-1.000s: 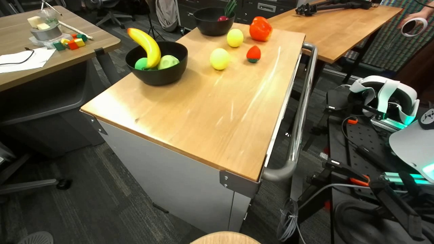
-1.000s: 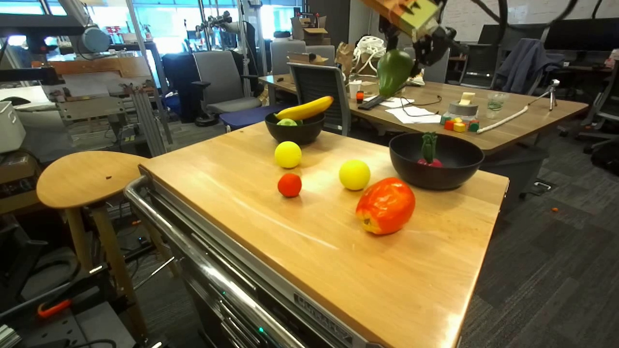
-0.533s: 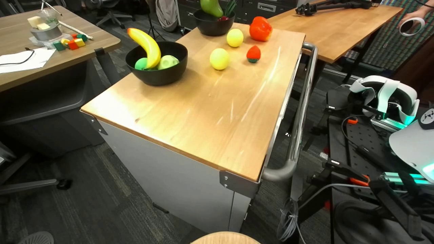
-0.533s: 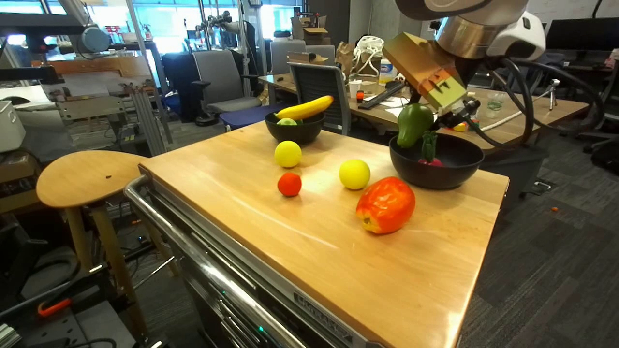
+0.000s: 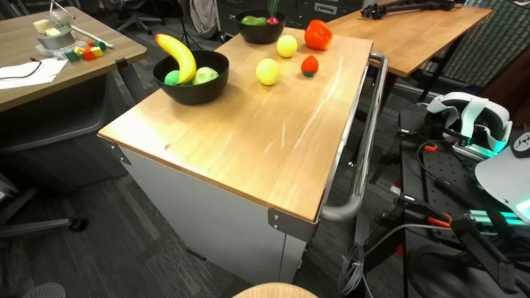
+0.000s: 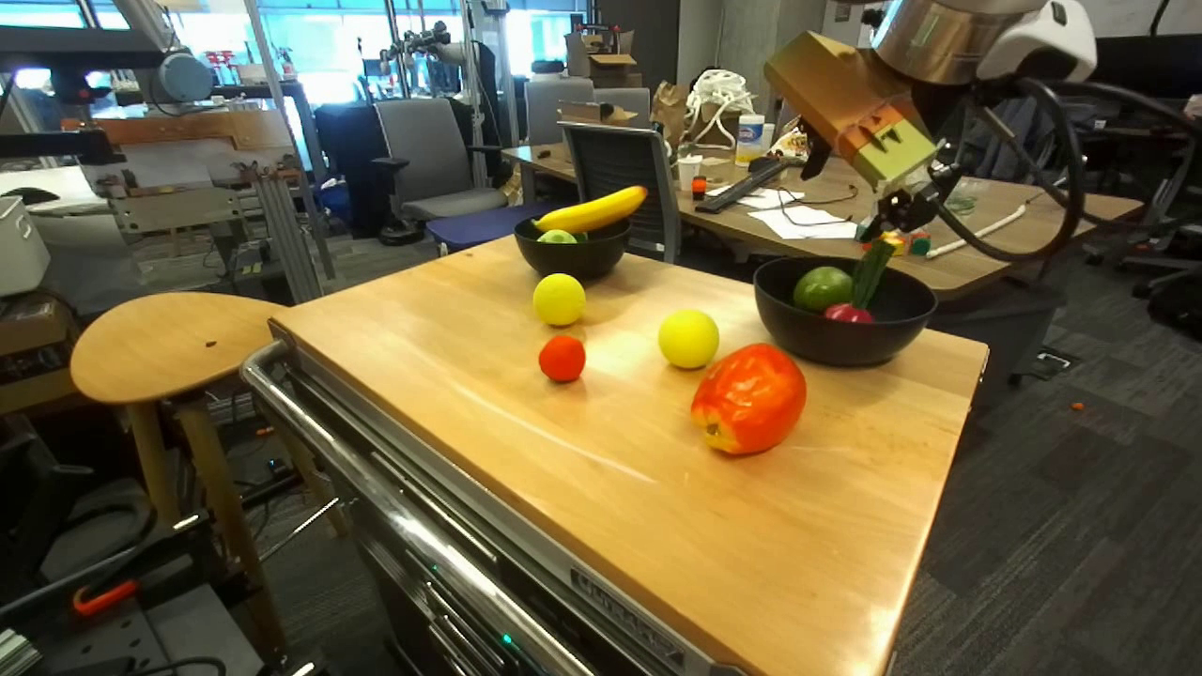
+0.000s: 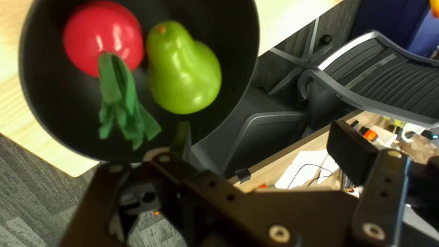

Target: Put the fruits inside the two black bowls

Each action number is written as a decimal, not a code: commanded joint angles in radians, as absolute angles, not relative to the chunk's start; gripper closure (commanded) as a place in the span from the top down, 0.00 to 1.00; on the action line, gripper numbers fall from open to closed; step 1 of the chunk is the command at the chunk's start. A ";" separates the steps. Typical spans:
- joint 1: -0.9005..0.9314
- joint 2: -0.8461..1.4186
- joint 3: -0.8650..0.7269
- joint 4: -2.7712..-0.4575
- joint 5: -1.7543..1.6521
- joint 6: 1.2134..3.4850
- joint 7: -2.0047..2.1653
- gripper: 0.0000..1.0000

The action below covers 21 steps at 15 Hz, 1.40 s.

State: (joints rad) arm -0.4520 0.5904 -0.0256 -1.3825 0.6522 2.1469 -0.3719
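Observation:
My gripper (image 7: 265,145) is open and empty, its fingers wide apart. In an exterior view the gripper (image 6: 845,195) hangs above a black bowl (image 6: 845,343). In that bowl lie a green pear-shaped fruit (image 7: 183,73) and a red radish with green leaves (image 7: 103,37). A second black bowl (image 5: 194,96) holds a banana (image 5: 179,54), a green fruit (image 5: 172,78) and a pale green fruit (image 5: 205,76). On the tabletop are two yellow balls (image 5: 268,72) (image 5: 287,46), a small red strawberry (image 5: 309,65) and a large red-orange fruit (image 6: 749,399).
The wooden cart top (image 5: 248,140) has a metal handle bar (image 5: 368,136) along one side. A desk (image 6: 995,207) with papers and small blocks stands beyond the bowls. A round stool (image 6: 178,343) stands beside the cart.
The arm came in over the bowl with the green pear-shaped fruit. The gripper opened and let go, and the fruit now lies beside the radish, whose leaves tilted. The gripper has since risen slightly.

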 commanded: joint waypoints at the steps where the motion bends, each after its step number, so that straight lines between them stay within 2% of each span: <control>1: -0.431 0.453 -0.051 -1.457 0.619 2.119 -0.315 1.00; 7: -0.391 0.149 -0.156 -1.736 0.429 2.031 -0.164 1.00; 9: -0.397 0.063 -0.187 -1.818 0.384 1.920 -0.187 1.00; 10: -0.389 0.187 -0.184 -1.686 0.426 1.962 -0.196 1.00; 14: -0.381 0.090 -0.217 -1.793 0.404 1.920 -0.195 1.00; 15: -0.364 0.080 -0.213 -1.821 0.334 1.993 -0.210 1.00; 21: -0.338 0.094 -0.216 -1.849 0.127 1.957 -0.376 1.00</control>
State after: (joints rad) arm -0.3600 0.0947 -0.1977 -1.8374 0.1626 1.9906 -0.2605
